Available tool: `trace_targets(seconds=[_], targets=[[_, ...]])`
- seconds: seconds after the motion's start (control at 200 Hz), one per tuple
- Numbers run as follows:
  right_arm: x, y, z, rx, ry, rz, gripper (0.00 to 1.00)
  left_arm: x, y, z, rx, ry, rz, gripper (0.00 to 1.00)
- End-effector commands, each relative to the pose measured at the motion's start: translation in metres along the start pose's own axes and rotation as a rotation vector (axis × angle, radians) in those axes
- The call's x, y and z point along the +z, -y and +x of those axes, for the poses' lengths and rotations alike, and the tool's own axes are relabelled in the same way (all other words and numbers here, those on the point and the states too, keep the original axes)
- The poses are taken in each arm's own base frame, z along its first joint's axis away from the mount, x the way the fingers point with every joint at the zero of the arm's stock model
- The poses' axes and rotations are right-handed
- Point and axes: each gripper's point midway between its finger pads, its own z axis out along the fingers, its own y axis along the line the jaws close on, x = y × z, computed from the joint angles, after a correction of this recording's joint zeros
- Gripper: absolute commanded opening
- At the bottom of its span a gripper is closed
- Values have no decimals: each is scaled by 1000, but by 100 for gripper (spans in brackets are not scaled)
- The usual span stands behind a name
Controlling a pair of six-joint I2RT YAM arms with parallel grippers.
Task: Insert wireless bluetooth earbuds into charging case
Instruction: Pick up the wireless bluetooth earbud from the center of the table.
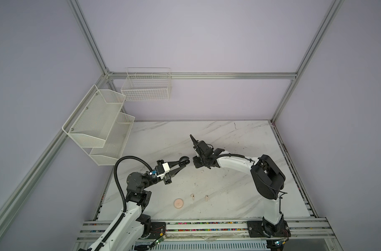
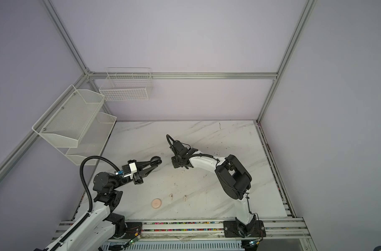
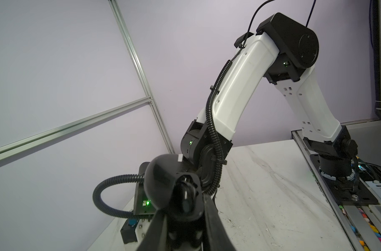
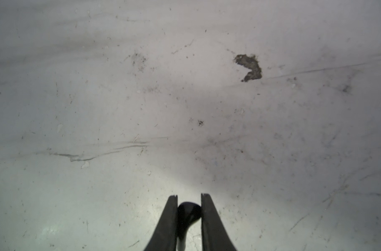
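Left gripper (image 1: 182, 164) is clamped on the black charging case (image 3: 163, 182), held up off the table (image 1: 228, 141) with its lid swung open. What sits inside is too dark to call.

Facing that case across a small gap is the right gripper (image 4: 189, 195), pointing down at the marble. Its jaws pinch a black earbud (image 4: 188, 211), round head between the fingers and stem running back toward the wrist.

2 more buds lie flat on the table, well apart from the black case on the side toward the arm bases: a cream earbud (image 1: 192, 196) and its cream twin (image 1: 206, 197), near each other but not touching.

A pink round case (image 1: 179, 203) rests closed just beside them, also on the base side. A dark scrap (image 4: 250, 67) marks the marble under the right wrist.
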Motion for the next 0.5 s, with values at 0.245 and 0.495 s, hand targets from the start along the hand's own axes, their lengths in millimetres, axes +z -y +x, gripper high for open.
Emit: trace_targets(seconds=[0.245, 0.495], targets=[[-66, 9, -59, 91, 325, -52, 14, 11, -5, 1, 25, 58, -10, 0], [-128, 14, -102, 58, 514, -63, 14, 25, -17, 5, 60, 76, 6, 0]])
